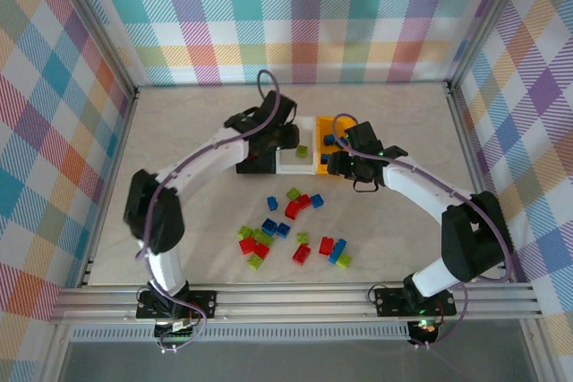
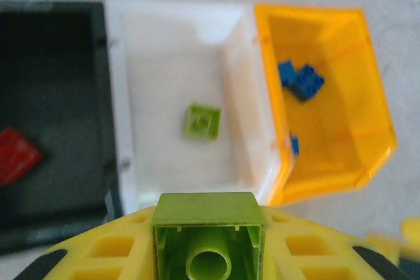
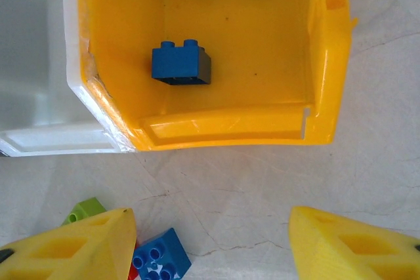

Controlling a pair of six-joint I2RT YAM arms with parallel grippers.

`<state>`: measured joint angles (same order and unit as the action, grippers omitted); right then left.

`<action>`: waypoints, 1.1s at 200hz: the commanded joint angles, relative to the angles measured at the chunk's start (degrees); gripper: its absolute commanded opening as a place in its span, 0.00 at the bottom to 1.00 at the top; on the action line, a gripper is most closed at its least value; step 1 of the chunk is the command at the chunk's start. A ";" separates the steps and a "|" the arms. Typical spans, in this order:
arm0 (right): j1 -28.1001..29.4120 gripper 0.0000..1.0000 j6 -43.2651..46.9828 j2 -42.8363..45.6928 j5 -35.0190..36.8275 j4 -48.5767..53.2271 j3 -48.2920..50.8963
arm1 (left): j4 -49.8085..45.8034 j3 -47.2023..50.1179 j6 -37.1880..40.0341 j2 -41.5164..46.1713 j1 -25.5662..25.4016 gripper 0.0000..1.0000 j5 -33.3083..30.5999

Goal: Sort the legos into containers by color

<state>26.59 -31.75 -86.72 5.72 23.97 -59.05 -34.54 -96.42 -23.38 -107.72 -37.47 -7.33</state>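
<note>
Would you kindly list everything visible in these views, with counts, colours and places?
black bin: one, black, left end of the bin row
white bin: one, white, middle of the row
orange-yellow bin: one, orange-yellow, right end of the row
red brick: one, red, in the black bin
green brick: one, lime green, in the white bin
blue bricks: three, blue, in the orange-yellow bin
loose bricks: about sixteen, red, blue and lime green, scattered on the table between the bins and the arm bases
held brick: one, lime green, above the white bin
left gripper: one, yellow fingers, shut on the held brick
right gripper: one, yellow fingers, open, beside the orange-yellow bin
</note>
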 commanded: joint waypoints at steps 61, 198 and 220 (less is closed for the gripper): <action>-0.30 0.64 -0.36 4.77 -1.31 -0.50 2.77 | -17.03 -28.72 2.04 -25.21 0.56 0.38 -1.88; 3.15 0.67 0.12 8.20 -10.83 6.62 10.93 | 7.67 16.00 -5.89 13.62 -2.69 0.91 7.64; 5.06 0.67 -0.51 9.53 -12.01 7.47 13.84 | 10.75 26.73 -7.44 21.35 -2.69 1.00 7.76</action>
<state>29.85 -32.12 -79.50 -3.33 28.16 -47.72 -29.65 -79.40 -27.92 -91.83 -39.81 -0.97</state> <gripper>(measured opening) 0.671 0.992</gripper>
